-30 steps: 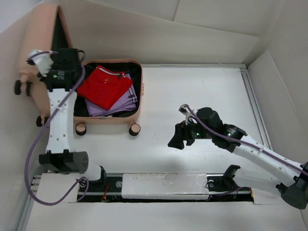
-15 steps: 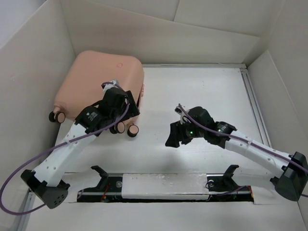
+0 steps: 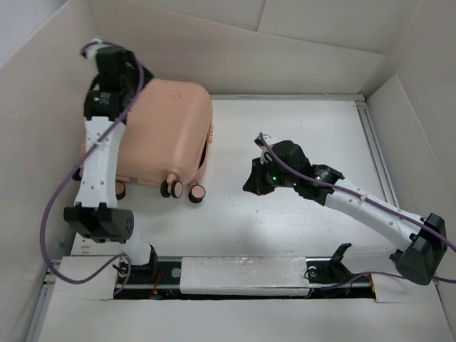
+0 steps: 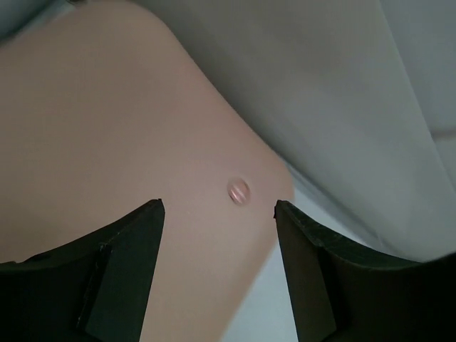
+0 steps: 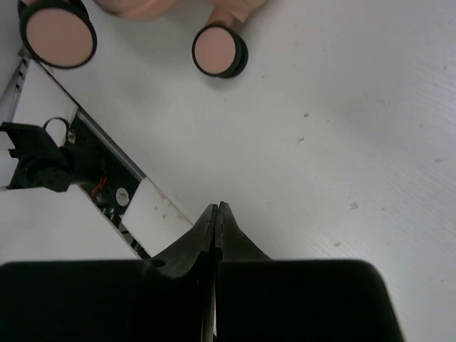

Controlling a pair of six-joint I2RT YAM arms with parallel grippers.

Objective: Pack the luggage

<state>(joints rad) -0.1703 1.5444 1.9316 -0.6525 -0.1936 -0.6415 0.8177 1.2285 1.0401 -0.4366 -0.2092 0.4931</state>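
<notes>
Luggage (image 3: 167, 128) lies shut at the rear left of the white table (image 3: 306, 135). It is a peach-pink hard shell, smooth and matte, with softly rounded corners. A small round raised emblem (image 4: 239, 191) sits on the lid, its marking too blurred to read. Black caster wheels (image 5: 219, 51) with flat pink hubs stick out from the near edge.

The left hand (image 4: 218, 206) hovers over the lid's far corner. Its dark, wedge-shaped fingers (image 4: 128, 263) are spread apart with only bare shell between them. The right hand (image 5: 216, 214) is out over the middle of the table, well apart from the case, with its black fingers pressed flat together on nothing.

A second ago the case stood open, showing red and lilac folded clothes. Half a second ago the left arm stretched high above the wheels, and it now reaches over the closed lid.
</notes>
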